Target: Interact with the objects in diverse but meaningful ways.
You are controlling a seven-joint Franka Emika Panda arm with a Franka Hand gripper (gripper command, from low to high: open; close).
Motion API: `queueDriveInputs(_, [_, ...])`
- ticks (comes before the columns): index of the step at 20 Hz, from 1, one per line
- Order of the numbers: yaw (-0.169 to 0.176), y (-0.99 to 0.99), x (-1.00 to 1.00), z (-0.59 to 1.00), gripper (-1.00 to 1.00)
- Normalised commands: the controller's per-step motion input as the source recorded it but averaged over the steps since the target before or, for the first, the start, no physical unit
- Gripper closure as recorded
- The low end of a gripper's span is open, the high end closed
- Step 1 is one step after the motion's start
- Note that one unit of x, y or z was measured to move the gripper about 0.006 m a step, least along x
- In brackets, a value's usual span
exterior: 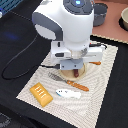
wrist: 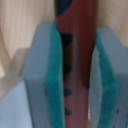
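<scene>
My gripper (exterior: 75, 69) points straight down over a round wooden board (exterior: 86, 70) on the striped placemat. In the wrist view a dark reddish-brown sausage stick (wrist: 77, 55) with dark spots stands between the two teal pads (wrist: 53, 75), which do not yet press on both of its sides; the gripper (wrist: 77, 85) is still closing on it. Its lower end (exterior: 75, 75) shows just under the fingers in the exterior view. A yellow-orange ridged bread slab (exterior: 41, 93) and a small white-and-blue oblong piece (exterior: 68, 93) lie on the mat nearer the front.
A fork with an orange handle (exterior: 70, 82) lies in front of the board. The beige placemat (exterior: 102, 95) covers a black table. A grey pot (exterior: 100, 14) and a light bowl (exterior: 124, 19) stand at the back right. A black cable (exterior: 20, 60) loops on the exterior view's left.
</scene>
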Motion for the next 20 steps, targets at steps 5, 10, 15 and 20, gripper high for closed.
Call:
queueDriveInputs(5, [0.0,0.33,-0.22,0.69,1.0])
queueDriveInputs(10, [0.004,0.37,-0.57,1.0,1.0])
queueDriveInputs(15, [0.026,0.35,-0.77,0.83,1.0])
queueDriveInputs(20, [0.021,0.37,-1.0,0.4,1.0])
